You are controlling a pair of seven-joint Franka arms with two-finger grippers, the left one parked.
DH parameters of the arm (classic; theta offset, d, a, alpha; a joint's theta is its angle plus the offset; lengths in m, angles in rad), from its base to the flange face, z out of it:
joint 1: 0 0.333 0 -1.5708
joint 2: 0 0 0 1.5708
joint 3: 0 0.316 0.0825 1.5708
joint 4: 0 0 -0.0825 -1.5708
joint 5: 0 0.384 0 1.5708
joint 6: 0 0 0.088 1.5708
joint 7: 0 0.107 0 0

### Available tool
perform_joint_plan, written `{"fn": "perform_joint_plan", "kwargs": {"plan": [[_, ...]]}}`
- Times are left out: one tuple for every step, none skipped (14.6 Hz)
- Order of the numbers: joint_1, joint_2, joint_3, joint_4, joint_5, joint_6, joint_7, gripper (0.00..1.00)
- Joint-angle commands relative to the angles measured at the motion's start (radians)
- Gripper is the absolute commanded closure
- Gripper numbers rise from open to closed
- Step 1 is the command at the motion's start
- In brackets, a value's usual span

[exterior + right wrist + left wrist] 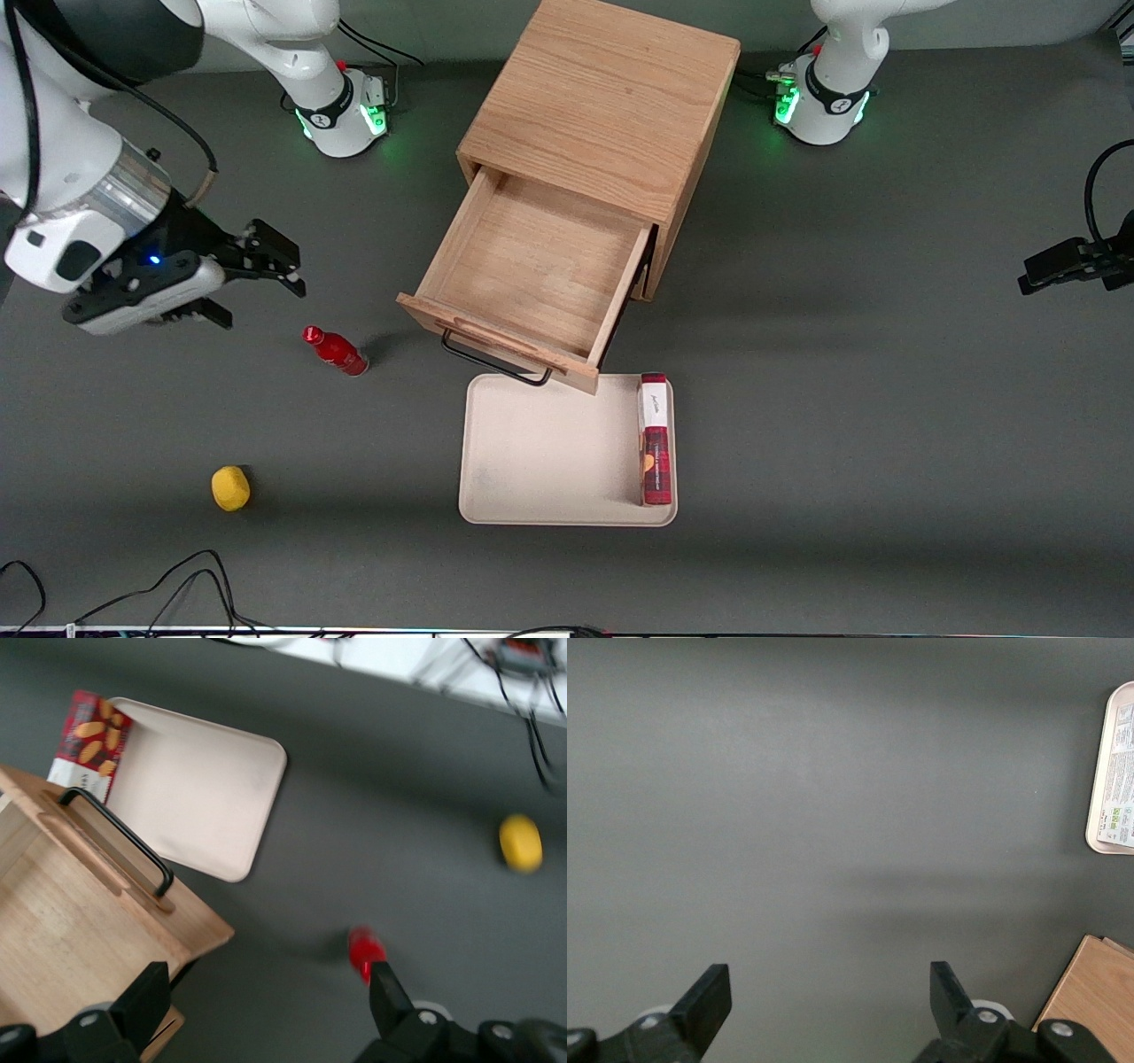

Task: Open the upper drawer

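The upper drawer (532,266) of the small wooden cabinet (602,97) is pulled far out and its plain wooden box is empty. Its black wire handle (496,359) hangs over the edge of the beige tray. The drawer also shows in the right wrist view (80,921), with its handle (120,837). The lower drawer is hidden beneath it. My gripper (257,279) is open and empty, well off the drawer toward the working arm's end of the table, above the grey tabletop. In the right wrist view the gripper (266,992) spans grey table between the drawer's corner and the red bottle.
A beige tray (549,452) lies in front of the drawer with a red snack box (656,439) along one edge. A red bottle (335,351) lies near my gripper. A yellow ball (230,488) lies nearer the front camera. Cables (177,585) run along the table's near edge.
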Motion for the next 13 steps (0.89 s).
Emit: {"fn": "perform_joint_plan", "kwargs": {"plan": [[-0.028,-0.05,-0.072,-0.049,0.006,-0.09,0.078,0.0],[-0.033,-0.05,-0.097,-0.049,-0.013,-0.127,0.078,0.0],[-0.033,-0.052,-0.102,-0.052,-0.05,-0.15,0.078,0.0],[-0.033,-0.055,-0.102,-0.055,-0.09,-0.155,0.08,0.0],[-0.033,-0.055,-0.102,-0.061,-0.105,-0.155,0.087,0.0],[-0.034,-0.055,-0.102,-0.072,-0.106,-0.155,0.101,0.0],[-0.043,-0.056,-0.1,-0.084,-0.106,-0.155,0.114,0.0],[-0.043,-0.056,-0.1,-0.083,-0.106,-0.152,0.115,0.0],[-0.043,-0.056,-0.102,-0.083,-0.107,-0.15,0.115,0.0],[-0.043,-0.055,-0.102,-0.083,-0.107,-0.146,0.114,0.0],[-0.043,-0.053,-0.102,-0.083,-0.107,-0.143,0.114,0.0],[-0.043,-0.052,-0.102,-0.08,-0.109,-0.141,0.114,0.0],[-0.043,-0.05,-0.102,-0.08,-0.109,-0.141,0.114,0.0]]}}
